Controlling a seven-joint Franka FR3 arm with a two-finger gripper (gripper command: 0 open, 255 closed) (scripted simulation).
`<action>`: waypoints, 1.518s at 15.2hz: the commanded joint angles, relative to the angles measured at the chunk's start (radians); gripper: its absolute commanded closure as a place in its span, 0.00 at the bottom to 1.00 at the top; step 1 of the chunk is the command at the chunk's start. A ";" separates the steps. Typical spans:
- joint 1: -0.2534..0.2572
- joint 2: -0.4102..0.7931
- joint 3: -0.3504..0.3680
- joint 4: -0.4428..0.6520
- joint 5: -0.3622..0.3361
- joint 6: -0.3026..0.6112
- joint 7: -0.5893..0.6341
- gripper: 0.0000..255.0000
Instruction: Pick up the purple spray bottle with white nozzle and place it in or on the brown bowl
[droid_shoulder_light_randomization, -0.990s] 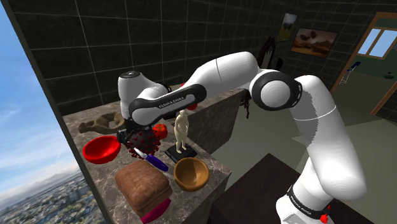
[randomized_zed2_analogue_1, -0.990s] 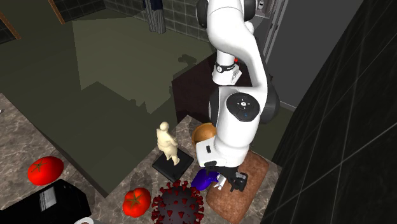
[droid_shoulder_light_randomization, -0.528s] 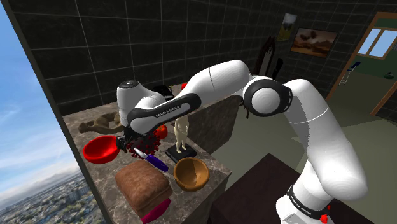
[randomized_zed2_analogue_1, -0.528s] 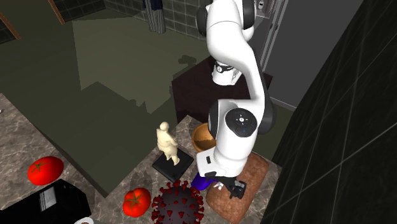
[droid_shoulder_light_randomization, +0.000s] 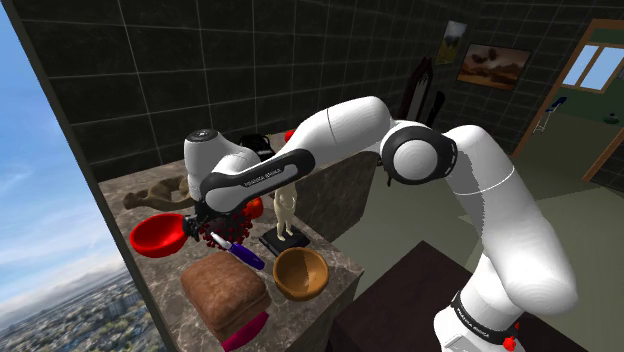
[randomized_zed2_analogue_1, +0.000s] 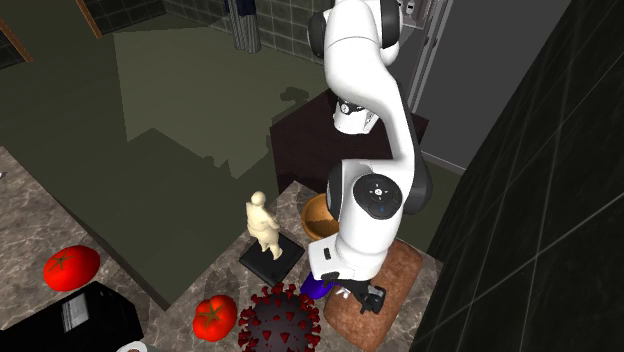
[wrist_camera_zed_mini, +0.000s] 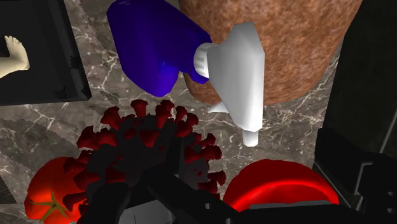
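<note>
The purple spray bottle (wrist_camera_zed_mini: 156, 48) lies on its side on the marble counter, its white nozzle (wrist_camera_zed_mini: 238, 70) resting against a brown loaf-shaped block (wrist_camera_zed_mini: 273, 32). My gripper (wrist_camera_zed_mini: 242, 184) hangs open just above it, fingers wide apart, nothing between them. From the shoulder view the gripper (droid_shoulder_light_randomization: 205, 225) sits over the nozzle end of the bottle (droid_shoulder_light_randomization: 243, 253). The brown bowl (droid_shoulder_light_randomization: 300, 272) stands upright near the counter's front corner, to the bottle's right. In the second exterior view the bottle (randomized_zed2_analogue_1: 318, 288) peeks out under the hand (randomized_zed2_analogue_1: 365, 295), with the bowl (randomized_zed2_analogue_1: 315, 215) behind the arm.
A red spiky virus model (wrist_camera_zed_mini: 153, 146), a red bowl (wrist_camera_zed_mini: 280, 184) and a tomato (wrist_camera_zed_mini: 51, 191) crowd the gripper. A pale figurine (droid_shoulder_light_randomization: 287, 205) on a black base stands beside the bottle. The brown block (droid_shoulder_light_randomization: 225, 285) lies by the counter edge, near a pink object (droid_shoulder_light_randomization: 245, 332).
The hand has dropped lower toward the counter and closer to the bottle's nozzle end as the arm bent down. The bottle has not moved.
</note>
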 joint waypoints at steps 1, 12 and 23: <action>0.000 0.000 0.000 0.000 0.000 0.000 0.000 1.00; -0.002 -0.014 0.004 0.004 0.004 -0.017 -0.003 1.00; -0.006 -0.076 0.020 0.048 0.027 -0.122 -0.022 1.00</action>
